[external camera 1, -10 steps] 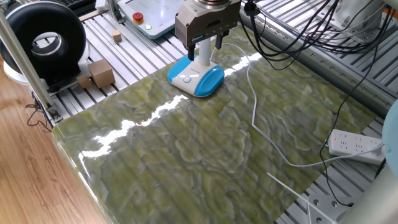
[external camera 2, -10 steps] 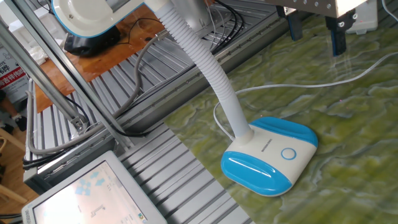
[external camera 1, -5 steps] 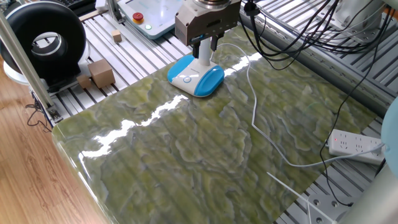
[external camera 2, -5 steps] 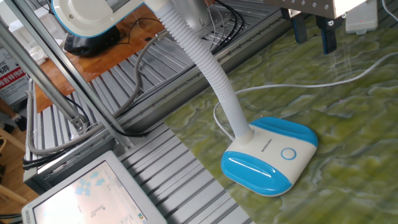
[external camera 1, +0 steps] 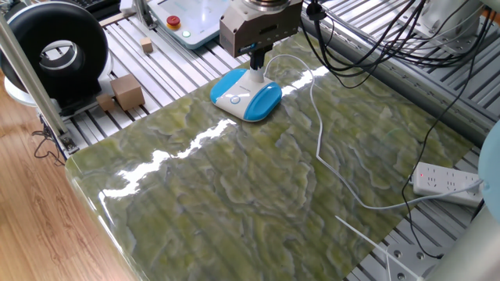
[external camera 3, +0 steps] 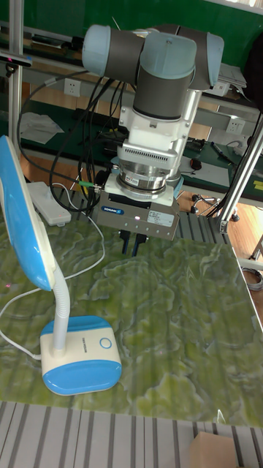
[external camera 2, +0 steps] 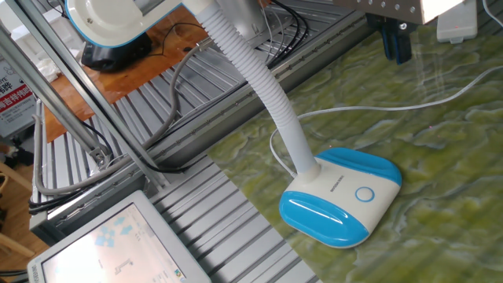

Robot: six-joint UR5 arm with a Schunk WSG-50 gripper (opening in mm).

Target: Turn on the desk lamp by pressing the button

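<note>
Over on the green marbled counter [external camera 1: 258,187], the desk lamp [external camera 3: 79,363] stands upright on its rounded blue-and-white base, its white stem curving up to a long blue-edged head that tilts over the left side in the tall fixed view. The button [external camera 2: 364,194], a tiny white circle ringed in pale blue, sits on the white face of the base, uncovered and untouched. The gripper [external camera 3: 131,243] hangs above the counter, well apart from the lamp's base and to the right of the stem in the tall fixed view; it is not over the button. Its two dark fingers [external camera 3: 125,242] point straight down and sit close together, with a narrow gap between them. A thin white cord [external camera 1: 318,129] trails from the lamp across the counter toward a white power strip [external camera 1: 449,181] at the far edge. A grey panel with a red button [external camera 1: 173,21] lies beyond the counter on the ribbed metal surface.
</note>
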